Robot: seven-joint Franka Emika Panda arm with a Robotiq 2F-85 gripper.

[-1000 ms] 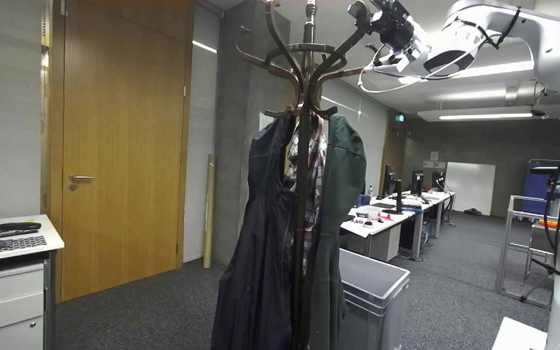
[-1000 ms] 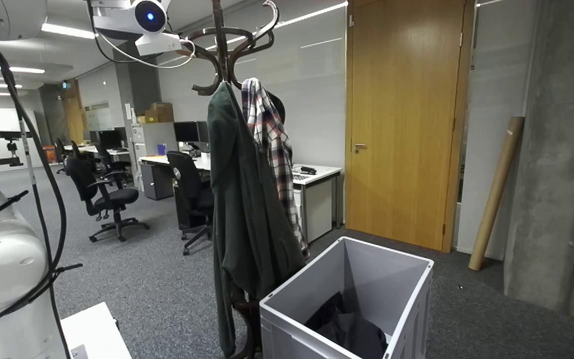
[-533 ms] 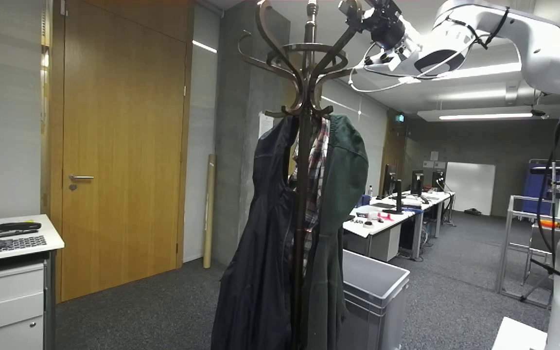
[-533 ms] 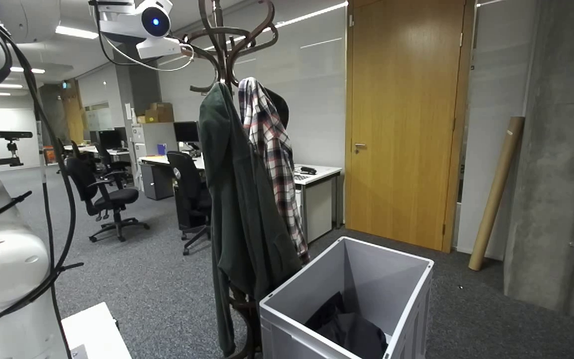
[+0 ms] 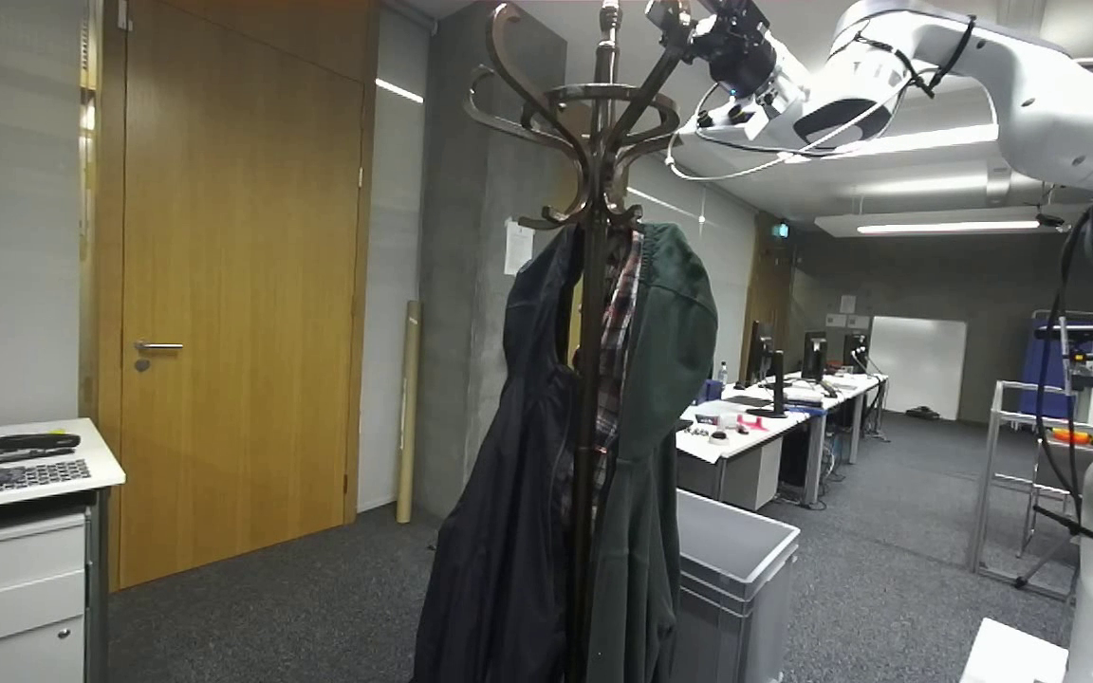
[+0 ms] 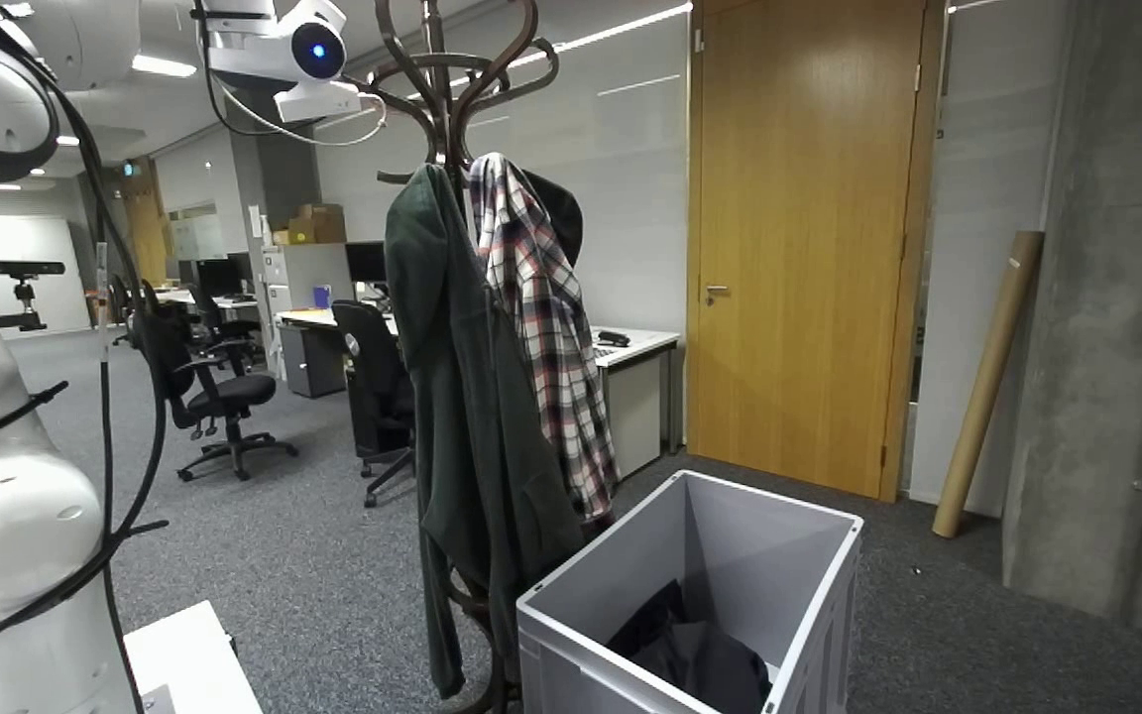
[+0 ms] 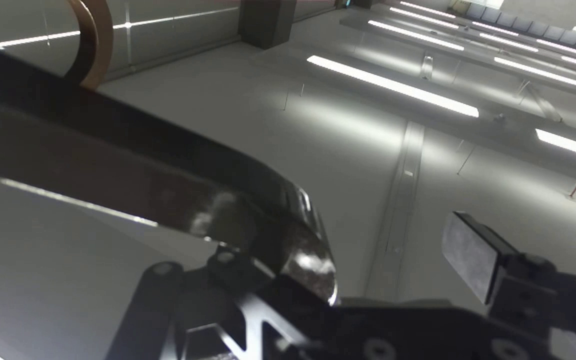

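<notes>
A dark wooden coat rack (image 5: 591,398) with curved arms stands in both exterior views. My gripper (image 5: 689,27) is up at its top, beside the upper right hook (image 5: 649,95). Close up in the wrist view, the hook's glossy end (image 7: 263,225) lies across the left finger and covers its tip; whether they touch I cannot tell. The right finger's pale pad (image 7: 468,257) stands well apart, with a wide gap between, so the gripper is open. From the rack hang a dark navy jacket (image 5: 509,474), a plaid shirt (image 6: 556,357) and a dark green jacket (image 6: 462,397).
A grey bin (image 6: 779,503) with dark cloth (image 6: 695,654) inside stands against the rack's foot. Behind are a wooden door (image 5: 243,285), a cardboard tube (image 5: 409,417) and a white cabinet (image 5: 15,569). Office chairs (image 6: 229,392) and desks stand further off.
In an exterior view the gripper and arm have moved left. The rack has turned with them: its hooks have shifted and the hanging clothes have swung round, showing more of the plaid shirt.
</notes>
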